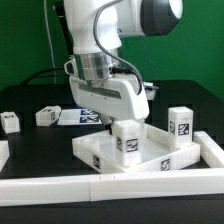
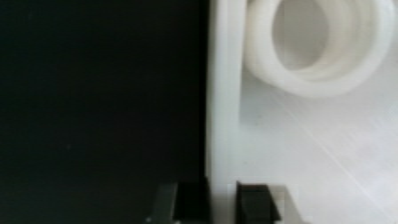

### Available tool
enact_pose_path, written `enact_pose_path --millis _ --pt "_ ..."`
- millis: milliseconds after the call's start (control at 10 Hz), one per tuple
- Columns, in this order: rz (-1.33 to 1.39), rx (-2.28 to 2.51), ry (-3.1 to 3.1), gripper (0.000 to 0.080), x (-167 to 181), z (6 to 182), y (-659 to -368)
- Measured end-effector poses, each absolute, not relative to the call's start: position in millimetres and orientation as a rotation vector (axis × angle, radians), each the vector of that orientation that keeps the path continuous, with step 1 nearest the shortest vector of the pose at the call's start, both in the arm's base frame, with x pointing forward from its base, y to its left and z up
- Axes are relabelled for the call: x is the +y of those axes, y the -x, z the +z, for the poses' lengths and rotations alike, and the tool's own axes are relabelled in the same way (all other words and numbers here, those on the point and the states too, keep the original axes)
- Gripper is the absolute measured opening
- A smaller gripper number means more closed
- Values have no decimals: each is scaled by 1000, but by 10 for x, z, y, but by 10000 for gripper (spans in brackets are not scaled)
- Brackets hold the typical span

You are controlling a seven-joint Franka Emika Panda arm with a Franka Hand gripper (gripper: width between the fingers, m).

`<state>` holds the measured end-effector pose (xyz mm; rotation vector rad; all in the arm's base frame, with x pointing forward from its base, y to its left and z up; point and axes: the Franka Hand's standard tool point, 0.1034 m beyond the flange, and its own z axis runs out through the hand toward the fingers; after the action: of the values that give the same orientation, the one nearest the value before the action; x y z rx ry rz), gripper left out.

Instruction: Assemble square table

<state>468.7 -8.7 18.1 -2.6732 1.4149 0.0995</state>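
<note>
Tool (image 2: pixel 214 206) is clenched on the table top (image 1: pixel 150 158). In the wrist view the two fingers (image 2: pixel 171 205) sit on either side of its white rim with no gap showing, so I'd call that a solid grasp on the rim. A bit further along the panel there's a raised round socket (image 2: pixel 329 50) moulded into it. In the exterior view the fingertips are hidden behind the first leg block, so I can't see the contact from there.

The table top lies on the black surface (image 1: pixel 30 150), roughly mid-frame under the arm. The first leg block (image 1: pixel 127 138) stands upright on it just beside the tool, tag facing the camera. The second leg block (image 1: pixel 181 122) stands upright toward the exterior view's right. I can't tell if it's on the top's far corner or just behind it.

The third leg block (image 1: pixel 46 116) and fourth leg block (image 1: pixel 9 121) sit on the surface over at the exterior view's left, well apart from the top. The marker board (image 1: pixel 85 117) lies behind the tool. White border bars run along the front (image 1: pixel 60 185) and the right side (image 1: pixel 215 150).
</note>
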Motion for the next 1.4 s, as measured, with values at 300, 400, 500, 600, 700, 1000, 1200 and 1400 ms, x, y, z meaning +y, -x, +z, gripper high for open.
enact_pose_path --millis 300,400,500,600,700,1000,1200,1400 --pt "60 811 2882 59 -464 198 -4758" --pt "15 611 2942 59 -530 177 -4762" --pt "-35 568 2972 59 -471 181 -4760" --pt "-39 465 2990 59 -465 183 -4761" --pt "-42 372 3010 59 -496 184 -4763" --pt "-73 -226 3062 59 -547 224 -4988" --pt "-113 -466 3067 59 -496 242 -5046" --pt "-103 -643 3048 59 -547 232 -5038"
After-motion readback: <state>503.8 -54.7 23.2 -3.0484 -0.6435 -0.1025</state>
